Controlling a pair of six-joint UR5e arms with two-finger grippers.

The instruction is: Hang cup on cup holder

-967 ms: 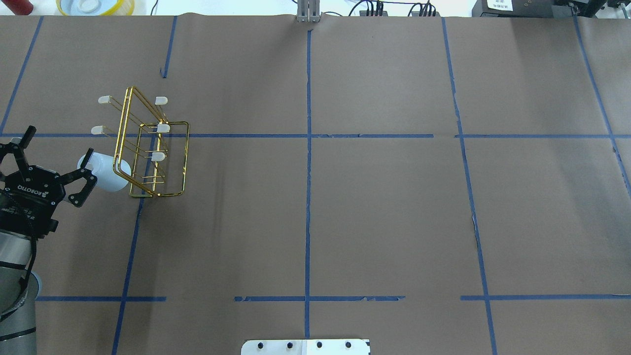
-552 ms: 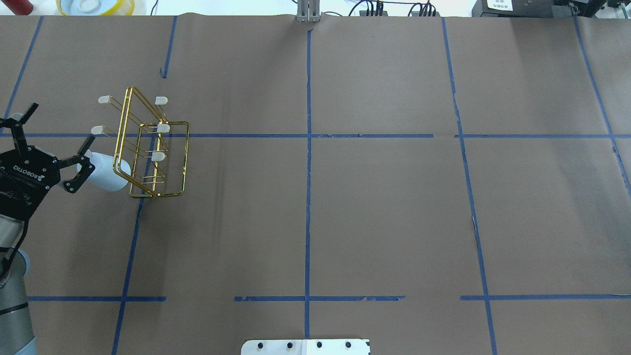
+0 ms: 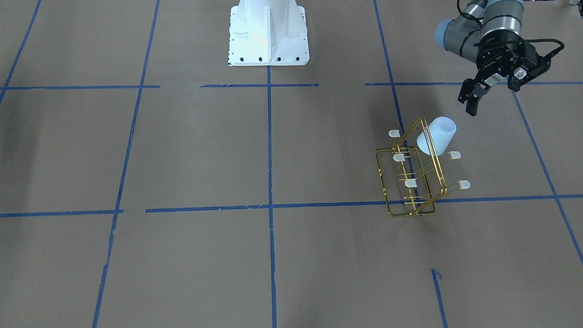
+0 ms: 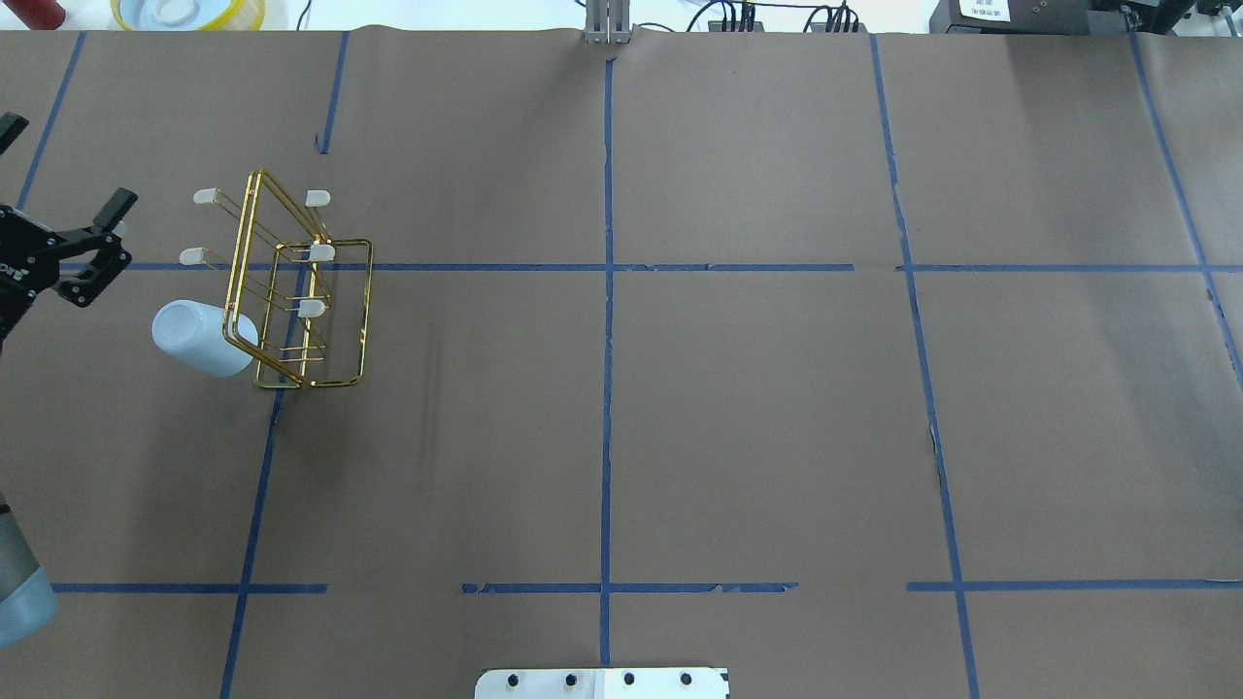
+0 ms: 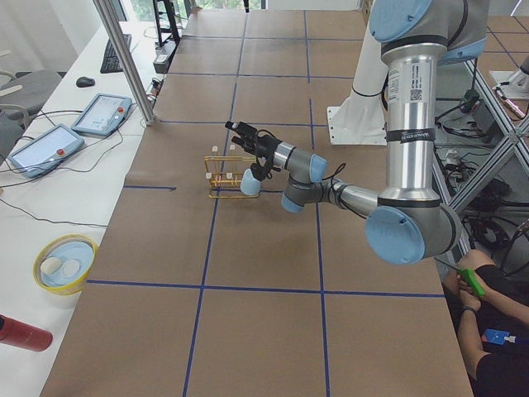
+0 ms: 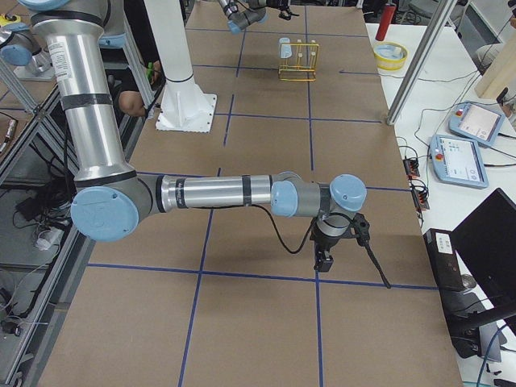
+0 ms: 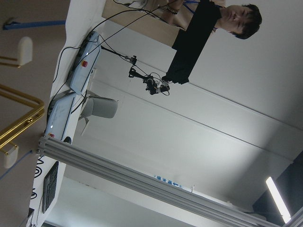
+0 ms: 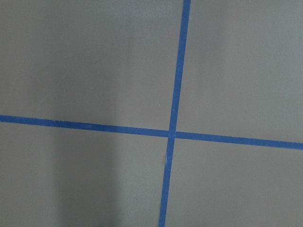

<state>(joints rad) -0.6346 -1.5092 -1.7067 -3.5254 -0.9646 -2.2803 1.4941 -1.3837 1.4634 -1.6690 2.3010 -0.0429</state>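
The pale blue-white cup [image 4: 194, 338] hangs tilted on a near-left prong of the gold wire cup holder [image 4: 368, 311], its mouth against the frame. It also shows in the front view [image 3: 438, 134], with the holder [image 3: 412, 213] beneath it. My left gripper [image 4: 63, 163] is open and empty, clear of the cup, at the table's left edge and farther back than the cup. In the front view the left gripper [image 3: 510, 82] hovers above the cup. The right gripper [image 6: 322, 256] shows only in the exterior right view, pointing down; I cannot tell its state.
A white robot base [image 3: 268, 32] stands mid-table on the robot's side. A yellow bowl [image 4: 184, 12] and a red object [image 4: 34, 12] lie off the far-left table edge. Blue tape lines cross the brown table. The left wrist view shows a prong cap [image 7: 23, 49].
My left gripper, open beside the cup a second ago, has drawn back to the left and away toward the far side. The cup stays hanging on the holder.
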